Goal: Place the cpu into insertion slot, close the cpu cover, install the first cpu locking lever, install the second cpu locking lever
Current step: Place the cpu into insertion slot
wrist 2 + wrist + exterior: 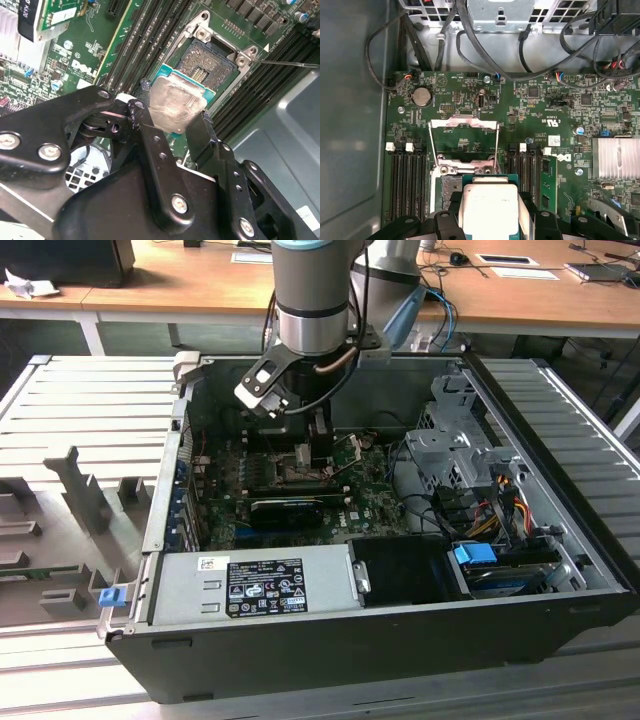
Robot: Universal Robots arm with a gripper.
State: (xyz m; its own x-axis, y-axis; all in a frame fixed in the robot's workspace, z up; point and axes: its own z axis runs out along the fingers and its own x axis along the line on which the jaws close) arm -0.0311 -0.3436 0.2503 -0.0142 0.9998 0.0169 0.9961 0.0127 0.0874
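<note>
Pale grey cpu (176, 104) pinched between the black jaws, over the green motherboard (470, 100).
The jaws press on two opposite edges of the cpu. Just beyond their tips lies the insertion slot (212, 62), its dark contacts bare. Further ahead of the jaws the cpu cover (464, 122) stands swung open, all inside an open computer case (400, 635).

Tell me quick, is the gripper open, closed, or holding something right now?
The gripper: jaws closed on the cpu, held by the insertion slot.
</note>
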